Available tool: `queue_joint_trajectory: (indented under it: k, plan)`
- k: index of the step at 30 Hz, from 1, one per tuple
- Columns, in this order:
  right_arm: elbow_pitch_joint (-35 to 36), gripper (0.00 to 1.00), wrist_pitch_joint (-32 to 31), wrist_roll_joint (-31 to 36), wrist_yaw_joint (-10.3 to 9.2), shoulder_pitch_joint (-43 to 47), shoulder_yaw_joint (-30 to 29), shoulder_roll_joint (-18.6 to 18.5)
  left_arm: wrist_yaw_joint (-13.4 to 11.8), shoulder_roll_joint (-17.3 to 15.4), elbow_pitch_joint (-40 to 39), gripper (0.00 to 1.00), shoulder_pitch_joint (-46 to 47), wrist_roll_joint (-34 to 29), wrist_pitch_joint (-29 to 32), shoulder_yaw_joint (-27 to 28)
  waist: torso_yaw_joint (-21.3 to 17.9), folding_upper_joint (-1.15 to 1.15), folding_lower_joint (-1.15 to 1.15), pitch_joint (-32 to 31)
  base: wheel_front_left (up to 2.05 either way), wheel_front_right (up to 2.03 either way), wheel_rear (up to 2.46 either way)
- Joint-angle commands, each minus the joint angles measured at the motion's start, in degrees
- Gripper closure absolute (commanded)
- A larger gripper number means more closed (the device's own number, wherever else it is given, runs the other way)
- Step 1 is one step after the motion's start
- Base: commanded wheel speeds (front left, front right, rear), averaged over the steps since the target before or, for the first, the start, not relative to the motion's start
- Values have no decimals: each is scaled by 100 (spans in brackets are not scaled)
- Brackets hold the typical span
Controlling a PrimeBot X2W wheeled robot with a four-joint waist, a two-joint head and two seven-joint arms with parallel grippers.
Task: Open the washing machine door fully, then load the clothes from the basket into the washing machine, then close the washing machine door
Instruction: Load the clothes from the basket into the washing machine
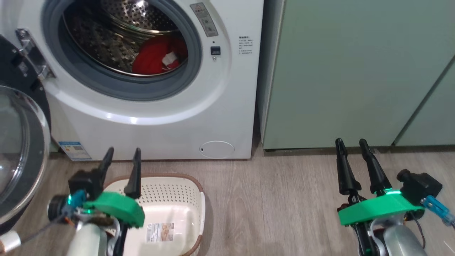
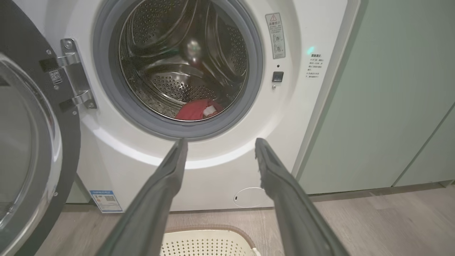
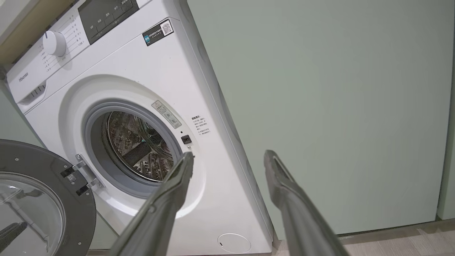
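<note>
While door [image 3: 42,160] hangs open, washing machine [image 3: 142,71] front reads Hisense.

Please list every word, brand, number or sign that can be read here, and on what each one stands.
"Hisense": left end of the top panel of the washing machine.
Warning triangle sign: grey label beside the drum opening; its words are too small.
Unreadable, too small or blurred: black QR sticker, panel captions, printed note, blue sticker, label in the basket.
</note>
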State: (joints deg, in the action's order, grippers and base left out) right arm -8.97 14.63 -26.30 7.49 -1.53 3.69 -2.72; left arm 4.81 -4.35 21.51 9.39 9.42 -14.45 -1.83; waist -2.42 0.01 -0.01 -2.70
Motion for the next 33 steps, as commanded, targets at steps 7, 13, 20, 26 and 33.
queue_joint_trajectory:
  k: [7,13,20,26,33]
  plan:
    - [217,0,37,-14,0,-9,107,-16,-41,120,-666,0,-332,104,-54,65,79,-1,1,-153,0,0,0]
    - [226,0,37,6,0,7,122,-16,-67,142,-787,0,-541,112,-54,-68,83,-1,1,-196,0,0,0]
    - [223,0,37,-1,0,-8,133,-16,-215,145,-846,0,-578,183,-54,-197,50,-1,1,-201,0,0,0]
    - [220,0,37,-20,0,-7,156,-16,-307,146,-840,0,-569,211,-54,-294,32,-1,1,-195,0,0,0]
    - [217,0,37,-11,0,-23,143,-16,-338,146,-813,0,-547,230,-55,-370,19,-1,1,-167,0,0,0]
